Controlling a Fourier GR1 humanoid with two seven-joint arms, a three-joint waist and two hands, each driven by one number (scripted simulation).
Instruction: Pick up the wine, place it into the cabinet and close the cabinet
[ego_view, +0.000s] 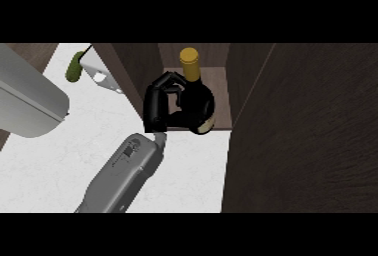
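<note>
**Bottle at the cabinet mouth, one hand around it**

Cabinet (295, 150): dark wood, filled the right and far-centre of the head view. Its big panel on the right, probably the open door, ran from near to far; a narrow opening with a brown shelf floor sat to the left of it, between the panel and a thinner side wall.

Counter (59, 170): pale, marbled, spread left and near. A grey rounded object (26, 100) lay at its left edge; a green vegetable (74, 67) and a small white item (100, 75) lay far-left, well apart from the work.

Forearm (122, 175): one grey arm came up from the near edge, left of centre, angled toward the opening. Which arm it was could not be told for certain; by its position I took it for the left.

Left hand (156, 107): black, fingers curled around the bottle's body from its left side, holding it.

Wine bottle (198, 102): dark body, yellow-capped neck. Long axis ran roughly upright, neck pointing up, base at the shelf's near lip. It was just right of the palm, touching the fingers. Whether it rested on the shelf or hung above it could not be told.

Judgement: the coming move turned on that axis, so a push farther in across the bottle's own line, then release, then the door.

Other hand: not seen.
</note>
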